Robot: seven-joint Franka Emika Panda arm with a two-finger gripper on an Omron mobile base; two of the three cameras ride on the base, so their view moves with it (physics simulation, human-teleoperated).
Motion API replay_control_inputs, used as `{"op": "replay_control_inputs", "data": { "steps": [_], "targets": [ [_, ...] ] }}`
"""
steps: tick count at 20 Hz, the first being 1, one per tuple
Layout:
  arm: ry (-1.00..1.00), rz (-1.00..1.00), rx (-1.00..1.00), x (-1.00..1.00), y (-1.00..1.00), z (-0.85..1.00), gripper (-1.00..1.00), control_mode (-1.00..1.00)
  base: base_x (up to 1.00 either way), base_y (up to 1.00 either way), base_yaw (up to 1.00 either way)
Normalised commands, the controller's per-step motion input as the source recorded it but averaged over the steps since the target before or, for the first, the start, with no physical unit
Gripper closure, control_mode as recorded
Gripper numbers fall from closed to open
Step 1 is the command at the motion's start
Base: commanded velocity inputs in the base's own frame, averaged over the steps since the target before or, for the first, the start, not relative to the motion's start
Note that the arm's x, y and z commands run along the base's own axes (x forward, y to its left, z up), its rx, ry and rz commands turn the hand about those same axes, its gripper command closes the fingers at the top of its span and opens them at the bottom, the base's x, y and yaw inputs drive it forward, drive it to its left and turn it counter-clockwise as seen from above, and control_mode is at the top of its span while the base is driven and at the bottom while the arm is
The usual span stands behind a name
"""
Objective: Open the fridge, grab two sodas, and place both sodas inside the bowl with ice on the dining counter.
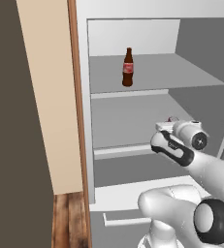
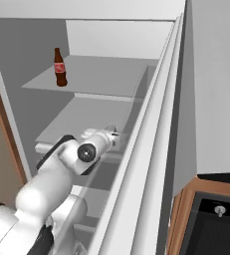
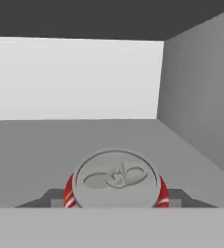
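The fridge (image 1: 133, 114) stands open, showing grey inner shelves. A dark-brown soda bottle (image 1: 127, 68) with a red label stands upright on the upper shelf, also seen as the bottle (image 2: 60, 67) from the right. My arm reaches over the middle shelf. In the hand view the red soda can (image 3: 116, 181) with its silver top sits between the dark fingers of my gripper (image 3: 116, 199), which press against its sides. A sliver of the red can (image 1: 171, 117) shows at the gripper (image 1: 174, 122). The gripper (image 2: 114, 133) is close to the fridge's right wall.
The open fridge door (image 2: 151, 149) runs close along my arm's right side. A tan panel with a wooden edge (image 1: 50, 97) borders the fridge on the left. The lower drawer's handle (image 1: 128, 220) lies below the arm. A dark appliance (image 2: 213, 224) sits at lower right.
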Motion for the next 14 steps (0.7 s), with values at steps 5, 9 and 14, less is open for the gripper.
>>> {"op": "replay_control_inputs", "data": {
  "steps": [5, 9, 14],
  "targets": [
    [0.13, 0.05, -0.28, -0.76, 0.22, 1.0, 1.0, -1.0, 0.0, 0.0, 0.0],
    [0.21, 0.07, -0.3, -0.73, 0.37, 0.83, 1.0, -1.0, 0.0, 0.0, 0.0],
    [0.18, 0.06, -0.21, -0.92, 0.32, 0.19, 1.0, -1.0, 0.0, 0.0, 0.0]
  ]
}}
